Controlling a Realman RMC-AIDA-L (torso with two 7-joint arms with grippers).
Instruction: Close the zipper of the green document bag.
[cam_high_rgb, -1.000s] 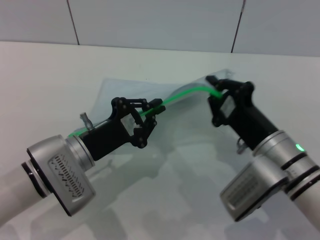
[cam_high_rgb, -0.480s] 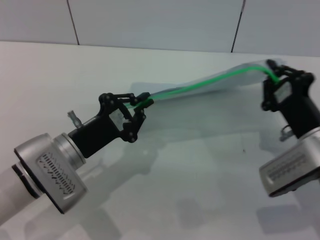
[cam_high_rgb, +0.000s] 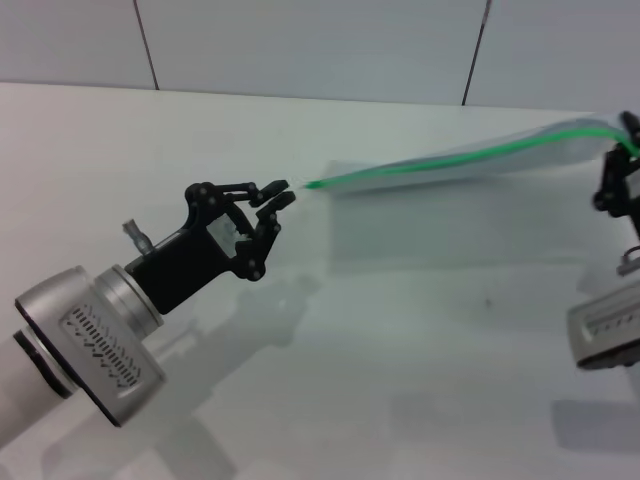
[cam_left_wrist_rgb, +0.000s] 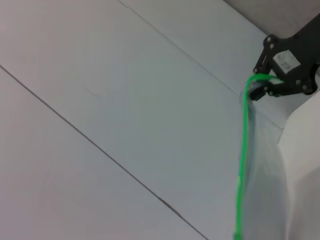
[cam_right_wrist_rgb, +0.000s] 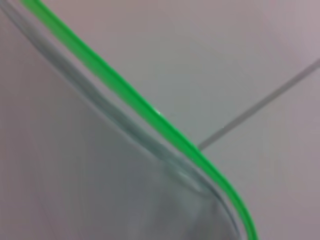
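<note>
Bag's near end has slipped out of my left gripper (cam_high_rgb: 278, 197), now pinched on nothing. Right gripper (cam_high_rgb: 622, 160) holds the zipper (cam_high_rgb: 470, 157) end; green document bag (cam_high_rgb: 450, 205) hangs stretched above the table (cam_high_rgb: 400, 380). Regrasp likely needed.

Looks like lab test bench to me: bare white tabletop (cam_high_rgb: 200, 130), grey panelled wall (cam_high_rgb: 300, 45) with dark seams behind.

The document bag (cam_high_rgb: 450, 180) is thin, translucent, glossy plastic film. Its zipper (cam_high_rgb: 460, 158) is smooth bright green plastic. The left hand (cam_high_rgb: 277, 197) is matt black plastic on a brushed metal wrist. The counter (cam_high_rgb: 400, 350) is smooth, matt white.
</note>
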